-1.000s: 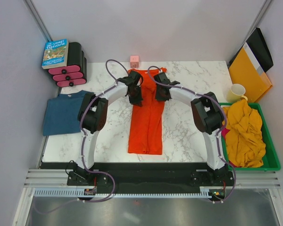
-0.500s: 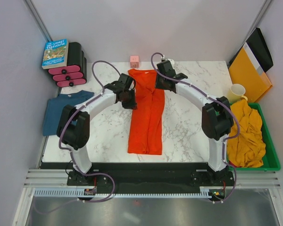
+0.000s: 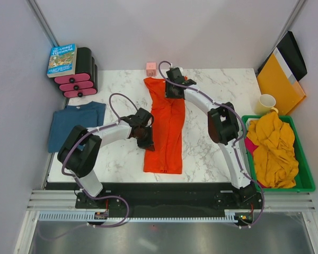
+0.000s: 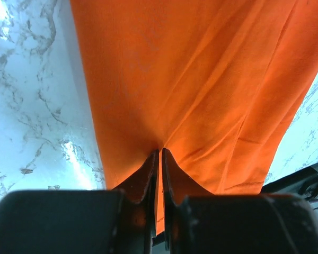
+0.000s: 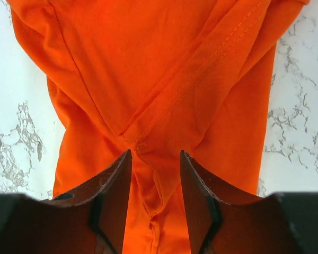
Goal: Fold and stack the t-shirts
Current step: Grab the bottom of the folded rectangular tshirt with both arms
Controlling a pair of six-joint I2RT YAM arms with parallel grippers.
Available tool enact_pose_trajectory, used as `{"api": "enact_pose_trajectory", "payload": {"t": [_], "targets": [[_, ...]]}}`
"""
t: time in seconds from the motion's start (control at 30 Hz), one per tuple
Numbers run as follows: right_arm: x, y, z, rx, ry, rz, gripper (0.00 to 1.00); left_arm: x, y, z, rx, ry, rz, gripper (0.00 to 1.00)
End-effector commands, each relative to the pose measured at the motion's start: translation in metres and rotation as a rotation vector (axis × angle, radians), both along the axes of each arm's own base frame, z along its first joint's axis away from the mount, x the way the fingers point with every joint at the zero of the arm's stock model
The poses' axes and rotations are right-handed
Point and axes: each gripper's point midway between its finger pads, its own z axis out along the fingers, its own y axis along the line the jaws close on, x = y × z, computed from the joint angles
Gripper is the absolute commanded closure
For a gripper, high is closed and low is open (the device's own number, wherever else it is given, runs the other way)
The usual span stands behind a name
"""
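Between the fingers of the left tool (image 4: 158,154), closed to a thin slit, there was nothing; they were over the orange-red t-shirt (image 4: 191,79) near the garment's left long edge, nearer its near hem than its far end. At the far end of the same shirt, the right tool (image 5: 155,156) stood with its fingers parted and nothing between them, above layered cloth crossed by a stitched seam; whether the fingertips touched the fabric could not be told. The orange-red t-shirt lay as a long narrow strip down the middle of the marble desk (image 3: 212,143), running from the far edge toward the near edge. A teal-blue t-shirt (image 3: 69,127) lay flat at the desk's left edge, well apart from the strip. On the right, a green tray (image 3: 307,182) held a crumpled mustard-yellow t-shirt (image 3: 273,151), with a sliver of pink cloth (image 3: 249,148) showing at its left side. A pale mug (image 3: 266,103) stood just beyond the tray, beside a yellow-orange folder (image 3: 280,80) leaning at the right wall. A pink cube (image 3: 151,67) sat just beyond the strip's far end, and a book (image 3: 62,59) rested on a black and pink stack (image 3: 79,79) at the far left corner
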Motion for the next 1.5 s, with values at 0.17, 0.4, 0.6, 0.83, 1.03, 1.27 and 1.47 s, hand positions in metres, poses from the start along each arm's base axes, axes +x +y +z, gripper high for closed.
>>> {"api": "enact_pose_trajectory", "payload": {"t": [0.17, 0.4, 0.6, 0.83, 1.03, 1.27, 1.47], "targets": [[0.017, 0.016, 0.011, 0.032, -0.057, 0.040, 0.54, 0.005, -0.012, 0.019, -0.089, -0.043, 0.009, 0.89], [0.014, 0.017, -0.012, 0.027, -0.019, 0.051, 0.57, 0.003, -0.012, 0.015, -0.083, -0.028, 0.005, 0.89], [0.007, 0.010, -0.029, -0.005, 0.020, 0.040, 0.68, 0.003, -0.013, 0.009, -0.078, -0.012, 0.002, 0.89], [0.013, 0.007, -0.005, 0.005, -0.031, 0.011, 1.00, 0.005, -0.013, 0.007, -0.068, -0.014, 0.005, 0.89], [0.017, -0.001, 0.024, 0.011, -0.094, -0.035, 1.00, 0.005, -0.014, 0.004, -0.062, -0.010, 0.003, 0.89], [0.008, -0.018, 0.049, 0.034, -0.165, -0.103, 1.00, 0.006, -0.016, 0.002, -0.064, -0.007, 0.002, 0.90], [0.005, -0.028, 0.044, 0.054, -0.153, -0.132, 1.00, 0.005, -0.016, -0.002, -0.062, 0.001, -0.001, 0.90]]}}
